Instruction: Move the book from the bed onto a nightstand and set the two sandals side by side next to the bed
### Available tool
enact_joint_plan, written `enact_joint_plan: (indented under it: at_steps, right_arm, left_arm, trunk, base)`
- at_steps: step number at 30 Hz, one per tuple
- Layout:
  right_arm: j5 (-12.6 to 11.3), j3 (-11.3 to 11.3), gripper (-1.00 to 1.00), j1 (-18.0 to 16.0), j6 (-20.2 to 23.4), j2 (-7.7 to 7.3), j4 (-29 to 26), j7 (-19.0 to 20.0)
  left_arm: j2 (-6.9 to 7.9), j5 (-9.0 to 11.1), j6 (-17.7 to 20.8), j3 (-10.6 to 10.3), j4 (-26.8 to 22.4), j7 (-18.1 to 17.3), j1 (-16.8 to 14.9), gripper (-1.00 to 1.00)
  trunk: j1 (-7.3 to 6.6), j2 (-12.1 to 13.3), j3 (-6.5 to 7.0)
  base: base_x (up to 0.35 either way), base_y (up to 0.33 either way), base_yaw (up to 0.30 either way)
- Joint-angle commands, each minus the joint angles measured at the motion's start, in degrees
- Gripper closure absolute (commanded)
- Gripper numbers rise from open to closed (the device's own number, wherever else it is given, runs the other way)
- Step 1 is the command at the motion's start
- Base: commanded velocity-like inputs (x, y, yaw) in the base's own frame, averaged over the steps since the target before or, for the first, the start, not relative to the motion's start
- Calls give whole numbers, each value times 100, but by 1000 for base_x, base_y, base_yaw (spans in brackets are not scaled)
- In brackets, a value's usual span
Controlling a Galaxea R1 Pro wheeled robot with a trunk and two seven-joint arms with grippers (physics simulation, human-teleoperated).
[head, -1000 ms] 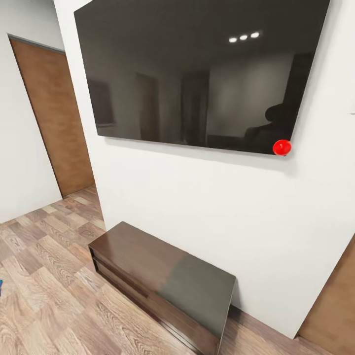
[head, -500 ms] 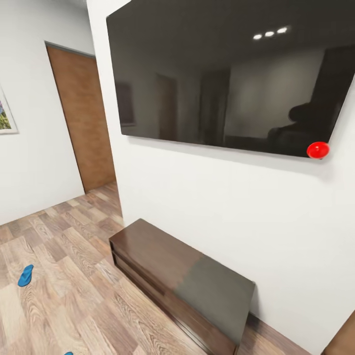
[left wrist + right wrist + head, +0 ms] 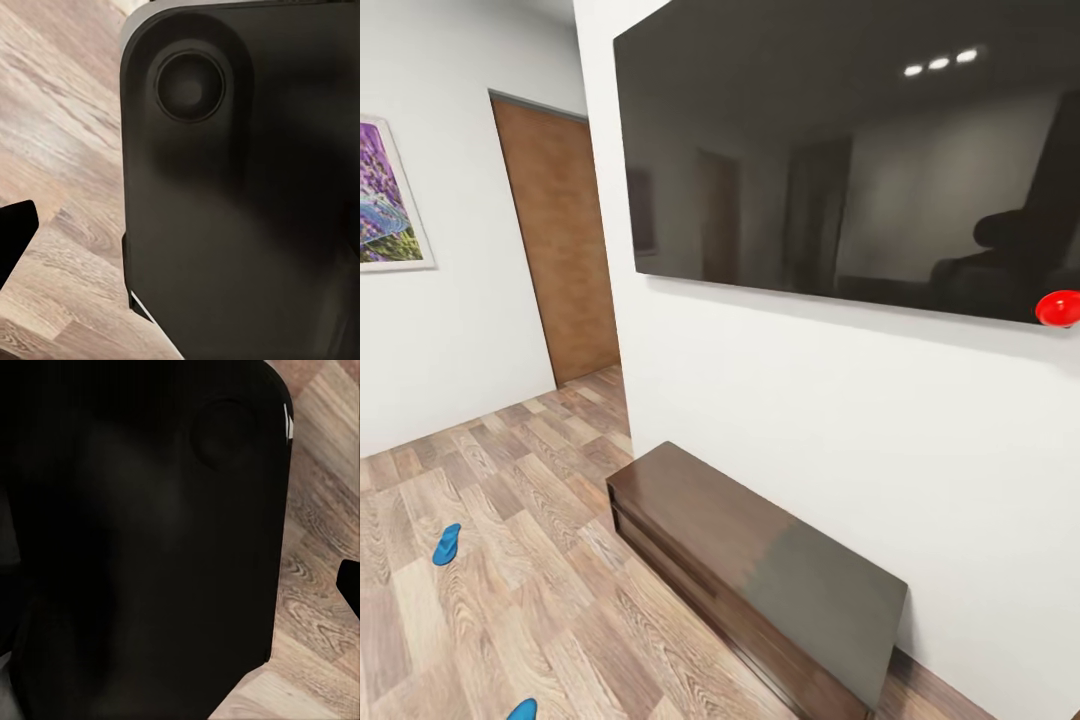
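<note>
So the robot's in transit right now, facing a white wall (image 3: 760, 400) with a big dark TV (image 3: 840, 170) hung on it and a long low dark-brown bench (image 3: 750, 560) on the floor below. That bench isn't the nightstand, so no point dropping the book there. One blue sandal (image 3: 446, 543) lies on the wood floor (image 3: 510, 600) off to the left, and a second sandal (image 3: 523, 710) just peeks in at the bottom edge, well apart from the first. No sign of bed, book or nightstand from this angle. There's a brown door (image 3: 560, 240) further back on the left and a purple picture (image 3: 385, 195) on the side wall. The wrist cams are mostly looking at the robot's own dark body (image 3: 232, 195) with floor planks alongside, so I can't tell whether either pincer is open or closed. If I were driving, I'd swing the base left so both sandals sit well inside the head view, pull up short of the nearer one rather than rolling over it, and find the bed before picking anything up, since the pair has to end up beside it.
</note>
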Motion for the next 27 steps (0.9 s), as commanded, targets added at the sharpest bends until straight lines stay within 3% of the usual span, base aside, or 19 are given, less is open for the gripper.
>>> enact_joint_plan:
  at_steps: [1,27]
  right_arm:
    - [-5,-8,-100,-2,-4,0,-1,4]
    - [31,93,-100,-2,-8,24,-1,23]
  left_arm:
    - [0,4,-6,6,-3,-3,-1,-100]
    - [122,7,-13,6,-4,-3,-1,-100]
  trunk:
    - [0,-3,-5]
    - [0,-3,-5]
  base:
    - [0,207,16]
    - [0,206,-10]
